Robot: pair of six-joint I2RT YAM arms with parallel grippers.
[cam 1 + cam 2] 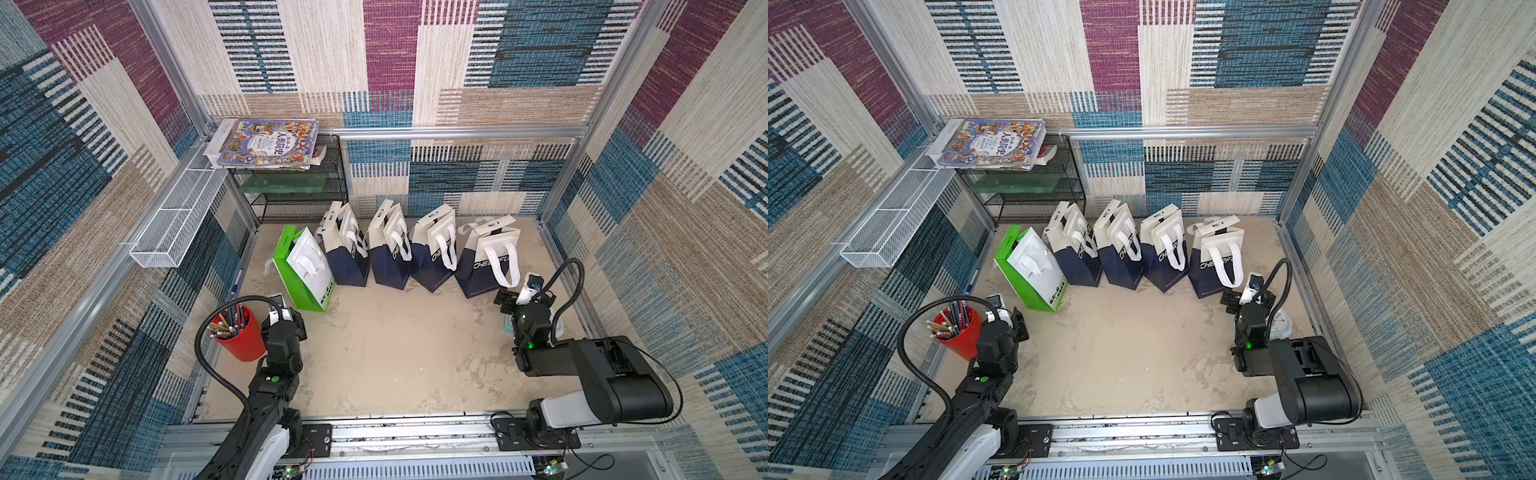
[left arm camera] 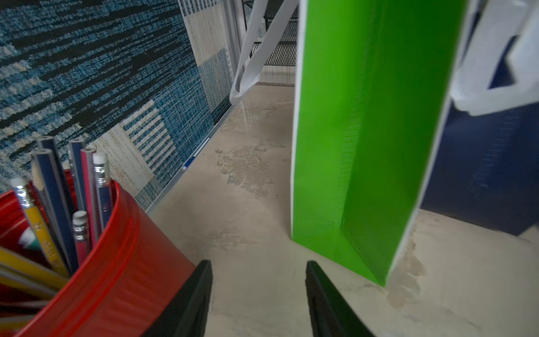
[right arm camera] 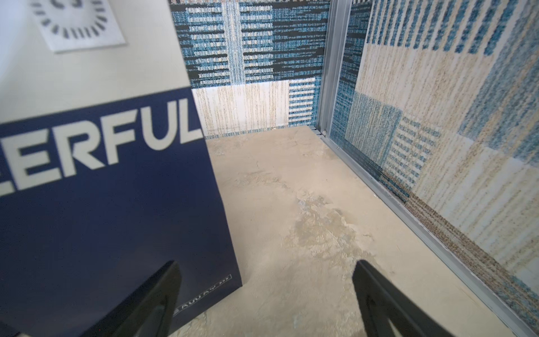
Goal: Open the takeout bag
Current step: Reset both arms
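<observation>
Bags: a row of five standing across the far half of the table [image 1: 395,365]; green bag [image 1: 305,270] at the left end, four navy bags [image 1: 390,257] to its right, each touching or just beside the next.
Task's bag: cannot tell which one is meant; green bag nearest the left gripper, end navy bag [image 1: 484,266] nearest the right gripper.
Bag mouths: from above, the top panels look at least a little parted on all five; how far, hard to tell.
Handles: a white strap [image 2: 245,58] hanging down the far side of the green bag; white loops drooping over the navy fronts.
Left gripper [image 2: 258,264]: spread, nothing between the jaws; well above the table, just beside the green bag, with the red cup [image 1: 241,338] of pencils [image 2: 55,175] close on its other side.
Right gripper [image 3: 267,262]: spread wide, empty; well above the table, just beside the end navy bag, no contact visible.
Step in hand: probably between grips, with no hold on any bag, rim or handle.
Next move calls for: rising to the rim, pinching one top panel or handle, bracing the opposite panel with the other arm, then drawing the two apart.
Risk: light bags likely to slide or tip into their neighbours; red cup within easy reach of a stray left arm.
</observation>
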